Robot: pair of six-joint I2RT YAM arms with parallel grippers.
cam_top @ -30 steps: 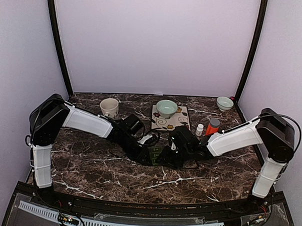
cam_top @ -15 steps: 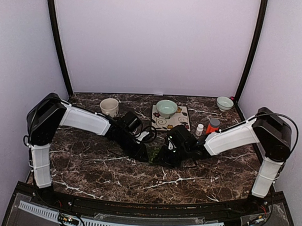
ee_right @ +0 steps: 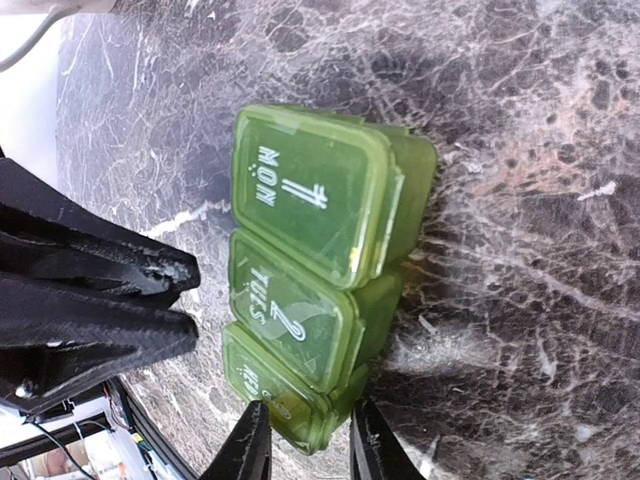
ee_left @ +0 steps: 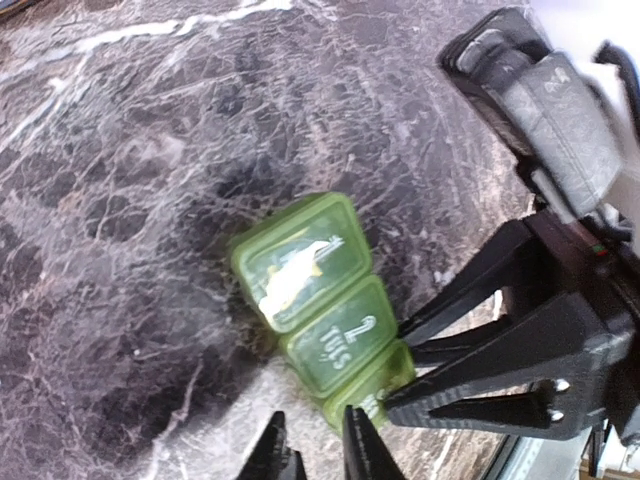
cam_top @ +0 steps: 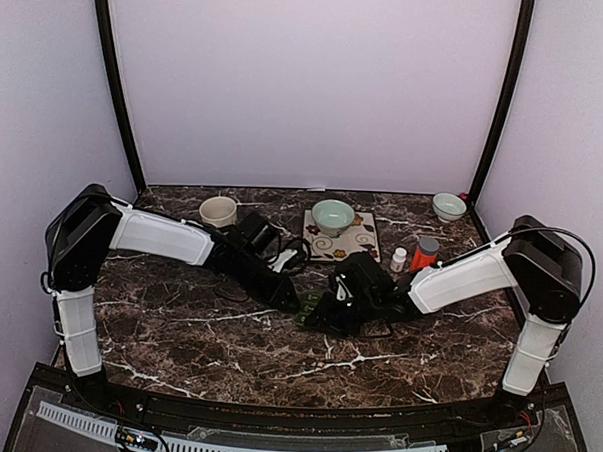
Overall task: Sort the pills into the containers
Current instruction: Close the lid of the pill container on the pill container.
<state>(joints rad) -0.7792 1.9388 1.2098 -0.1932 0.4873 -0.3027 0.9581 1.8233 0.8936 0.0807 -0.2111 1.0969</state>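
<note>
Both claws meet mid-table at the box (ee_right: 310,240). The right claw (ee_right: 310,408) is clamped on it, one finger on each side of the end compartment, the one nearest its palm. TUES and MON run straight out ahead of its tips, both lids down. The left claw (ee_left: 312,418) sits just off that same end, tips a sliver apart and gripping nothing. From there the green strip stretches away ahead and a little left. The box is tilted, its MON end raised off the marble (ee_left: 110,150). Seen from the right claw, the left claw's black fingers lie just left of the box, not touching it.
</note>
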